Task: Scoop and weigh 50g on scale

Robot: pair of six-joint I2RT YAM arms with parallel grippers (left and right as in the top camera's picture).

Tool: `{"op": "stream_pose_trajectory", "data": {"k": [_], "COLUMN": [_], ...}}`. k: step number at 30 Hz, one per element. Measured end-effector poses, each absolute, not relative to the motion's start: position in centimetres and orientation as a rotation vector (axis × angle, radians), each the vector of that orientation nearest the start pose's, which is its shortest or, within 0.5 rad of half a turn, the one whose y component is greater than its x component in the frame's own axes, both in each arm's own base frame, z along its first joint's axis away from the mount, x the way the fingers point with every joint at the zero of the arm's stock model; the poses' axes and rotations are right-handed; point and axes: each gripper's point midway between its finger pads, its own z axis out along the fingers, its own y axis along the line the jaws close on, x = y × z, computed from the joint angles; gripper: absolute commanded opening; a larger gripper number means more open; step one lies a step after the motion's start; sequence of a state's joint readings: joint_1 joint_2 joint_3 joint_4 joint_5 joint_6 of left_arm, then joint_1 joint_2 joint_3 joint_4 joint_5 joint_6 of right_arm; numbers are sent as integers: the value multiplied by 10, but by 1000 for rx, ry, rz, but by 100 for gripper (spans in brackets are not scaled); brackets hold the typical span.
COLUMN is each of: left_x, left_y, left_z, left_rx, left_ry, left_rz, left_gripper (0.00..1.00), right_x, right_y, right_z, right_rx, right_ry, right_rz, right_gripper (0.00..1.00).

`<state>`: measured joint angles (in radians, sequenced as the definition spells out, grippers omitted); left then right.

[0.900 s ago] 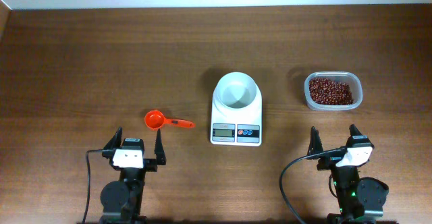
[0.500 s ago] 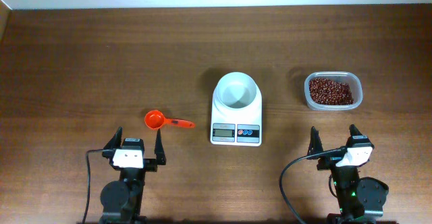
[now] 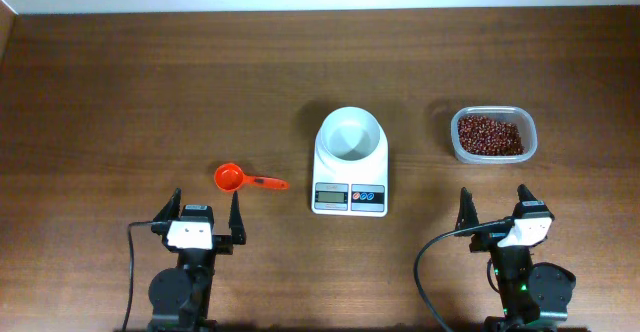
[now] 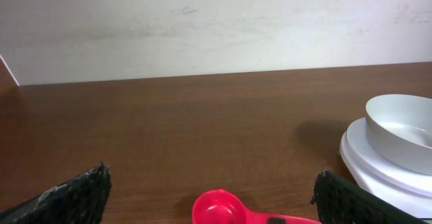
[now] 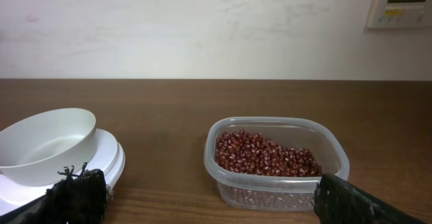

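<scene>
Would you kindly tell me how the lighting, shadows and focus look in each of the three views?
Overhead: even light, sharp, no glare; the scale throws a faint shadow to its upper left. Left wrist: a soft shadow lies left of the bowl; the scoop is cut off by the bottom edge. Right wrist: beans crisp, wall evenly bright.

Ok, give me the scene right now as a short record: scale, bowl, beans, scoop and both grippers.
scale: centre, between scoop and tub; display too small to read
bowl: white, sits on the scale, looks empty
beans: all in the clear tub, right of the scale
scoop: orange-red, lying left of the scale, handle toward it, no beans in it
left gripper: open, holding nothing, near the scoop but not touching it
right gripper: open, holding nothing, short of the tub
</scene>
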<state>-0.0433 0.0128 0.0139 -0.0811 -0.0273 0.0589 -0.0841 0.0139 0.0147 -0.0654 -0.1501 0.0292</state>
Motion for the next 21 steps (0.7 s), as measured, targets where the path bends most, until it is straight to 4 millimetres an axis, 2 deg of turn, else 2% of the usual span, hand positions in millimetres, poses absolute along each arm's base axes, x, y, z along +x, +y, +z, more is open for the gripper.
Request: {"op": "stream_pose_trajectory", "data": {"k": [21], "left_x": [246], "left_y": [-3], "left_z": [158], "left_rx": [63], "left_ry": [1648], "left_rz": [64], "left_gripper": [99], "right_x": [246], "right_y": [5], "right_z": [162], "right_rx": [-22], "right_ry": [1635], "right_rz": [81], "right_gripper": [99]}}
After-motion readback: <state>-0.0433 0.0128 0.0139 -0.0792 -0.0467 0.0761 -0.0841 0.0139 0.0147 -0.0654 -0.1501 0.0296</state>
